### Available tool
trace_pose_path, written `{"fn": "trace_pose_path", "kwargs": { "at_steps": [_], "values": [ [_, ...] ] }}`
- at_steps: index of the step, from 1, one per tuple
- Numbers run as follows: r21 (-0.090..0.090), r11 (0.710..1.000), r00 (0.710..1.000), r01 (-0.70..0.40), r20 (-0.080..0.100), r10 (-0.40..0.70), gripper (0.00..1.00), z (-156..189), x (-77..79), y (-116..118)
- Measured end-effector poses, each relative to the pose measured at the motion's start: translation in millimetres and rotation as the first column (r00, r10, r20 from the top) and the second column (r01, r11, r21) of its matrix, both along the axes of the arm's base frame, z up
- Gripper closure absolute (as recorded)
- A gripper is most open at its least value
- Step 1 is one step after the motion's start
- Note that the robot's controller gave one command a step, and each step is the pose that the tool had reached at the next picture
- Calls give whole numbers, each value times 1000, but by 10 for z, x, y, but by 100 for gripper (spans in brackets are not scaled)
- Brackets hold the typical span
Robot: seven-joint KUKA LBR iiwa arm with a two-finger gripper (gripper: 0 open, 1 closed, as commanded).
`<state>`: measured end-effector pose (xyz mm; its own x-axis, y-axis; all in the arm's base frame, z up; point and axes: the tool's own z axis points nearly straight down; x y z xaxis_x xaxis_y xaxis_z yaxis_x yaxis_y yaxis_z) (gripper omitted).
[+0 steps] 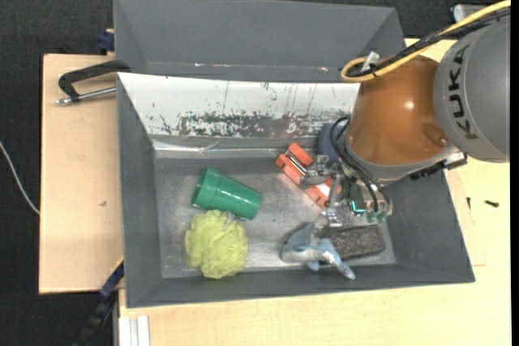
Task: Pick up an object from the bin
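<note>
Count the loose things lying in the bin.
5: a green cup left of centre, a yellow fluffy ball in front of it, an orange piece by the back wall, a blue-grey toy and a dark block at front right. The arm may hide more.

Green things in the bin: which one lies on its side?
The dark green plastic cup, tipped over; the other is a fluffy yellow-green ball lying just in front of it.

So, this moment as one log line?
arm: low, bin's right | nearest: orange piece, dark block, blue-grey toy | left: green cup, yellow puff
</note>
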<state>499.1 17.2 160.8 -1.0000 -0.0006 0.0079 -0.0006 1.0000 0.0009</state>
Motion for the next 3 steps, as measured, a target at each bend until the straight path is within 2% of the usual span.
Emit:
{"fn": "trace_pose_path", "kwargs": {
  "at_steps": [1, 2, 3],
  "values": [
    [0, 1000, 1000, 1, 8, -1, 0, 41, 17, 0],
    [-1, 996, 996, -91, 13, 91, 0, -282, -1, 42],
    [0, 943, 943, -332, 13, 332, 100, -610, 198, 415]
  ]
}}
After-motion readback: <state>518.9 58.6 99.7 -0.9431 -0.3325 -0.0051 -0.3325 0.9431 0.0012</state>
